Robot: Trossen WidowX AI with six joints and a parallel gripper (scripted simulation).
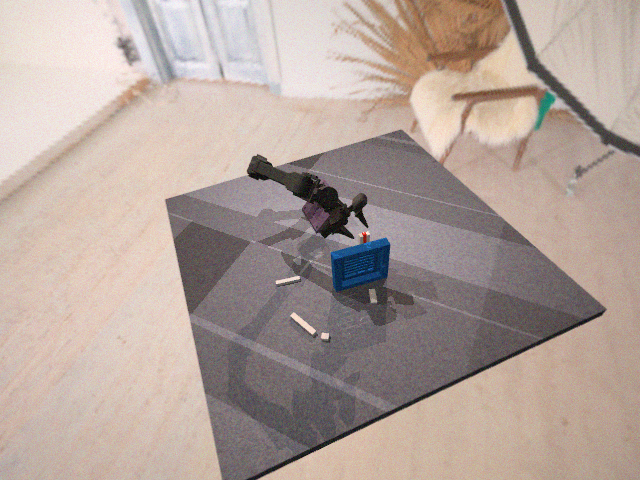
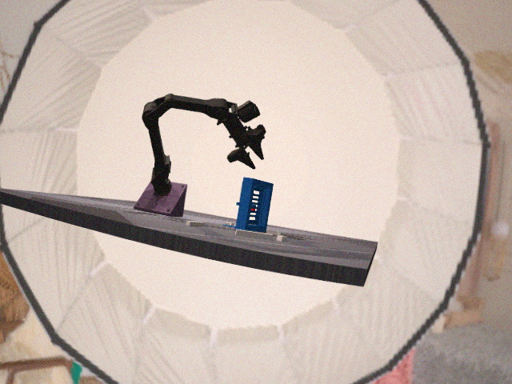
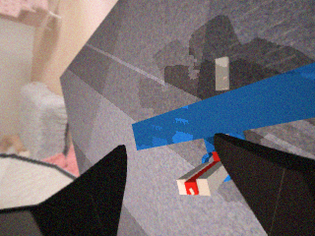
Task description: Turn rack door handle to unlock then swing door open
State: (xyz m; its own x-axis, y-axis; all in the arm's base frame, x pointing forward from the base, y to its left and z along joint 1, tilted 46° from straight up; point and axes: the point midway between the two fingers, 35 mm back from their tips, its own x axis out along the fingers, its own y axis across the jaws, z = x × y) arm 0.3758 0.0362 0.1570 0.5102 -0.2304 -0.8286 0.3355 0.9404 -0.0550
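The blue rack frame stands upright on the table, with its slatted door appearing shut. The upright handle, white with a red stripe, is on the door's side facing the arm base. In the exterior view only a red bit shows through the slats. My gripper is open and empty, above the frame's top edge and tilted downward. In the wrist view the handle is beyond the fingertips, nearer the right finger, not between them. Its turn angle is hard to tell.
White blocks lie on the table: one just in front of the frame, one to its left, a long one and a small one in front. The purple arm base is behind the frame.
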